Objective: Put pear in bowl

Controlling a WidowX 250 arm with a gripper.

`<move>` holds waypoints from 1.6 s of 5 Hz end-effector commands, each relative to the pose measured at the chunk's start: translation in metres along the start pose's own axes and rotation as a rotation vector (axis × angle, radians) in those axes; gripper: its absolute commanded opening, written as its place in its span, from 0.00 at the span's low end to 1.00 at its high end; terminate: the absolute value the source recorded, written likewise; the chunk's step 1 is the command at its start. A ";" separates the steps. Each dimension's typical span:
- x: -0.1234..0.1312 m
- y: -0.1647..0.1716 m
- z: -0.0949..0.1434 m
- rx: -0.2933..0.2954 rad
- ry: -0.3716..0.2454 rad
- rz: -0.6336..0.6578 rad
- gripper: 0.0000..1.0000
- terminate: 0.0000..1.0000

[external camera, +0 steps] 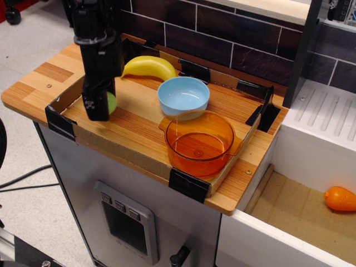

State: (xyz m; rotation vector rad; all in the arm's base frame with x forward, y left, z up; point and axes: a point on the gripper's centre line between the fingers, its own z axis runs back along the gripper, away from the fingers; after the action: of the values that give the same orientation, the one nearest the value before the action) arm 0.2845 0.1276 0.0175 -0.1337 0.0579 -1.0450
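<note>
The pear (112, 102) is a small light-green fruit, mostly hidden behind my gripper (100, 108). The black gripper is shut on the pear and holds it on the wooden tray (133, 130) at its left end. The light-blue bowl (183, 95) stands near the middle of the tray, to the right of the gripper and apart from it. The bowl is empty.
A yellow banana (149, 66) lies at the back of the tray, behind the gripper. A transparent orange pot (200, 142) with handles stands in front of the bowl. An orange fruit (340, 198) lies in the lower compartment at the right. Low cardboard walls edge the tray.
</note>
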 end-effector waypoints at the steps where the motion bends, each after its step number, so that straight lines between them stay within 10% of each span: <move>1: 0.047 0.013 0.064 0.059 -0.060 0.138 0.00 0.00; 5: 0.114 0.022 0.059 0.060 -0.197 0.238 0.00 0.00; 6: 0.118 0.021 0.049 0.080 -0.164 0.260 1.00 0.00; 8: 0.117 0.029 0.076 0.071 -0.235 0.347 1.00 0.00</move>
State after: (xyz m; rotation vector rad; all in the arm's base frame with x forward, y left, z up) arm 0.3644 0.0446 0.0688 -0.2088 -0.1111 -0.6857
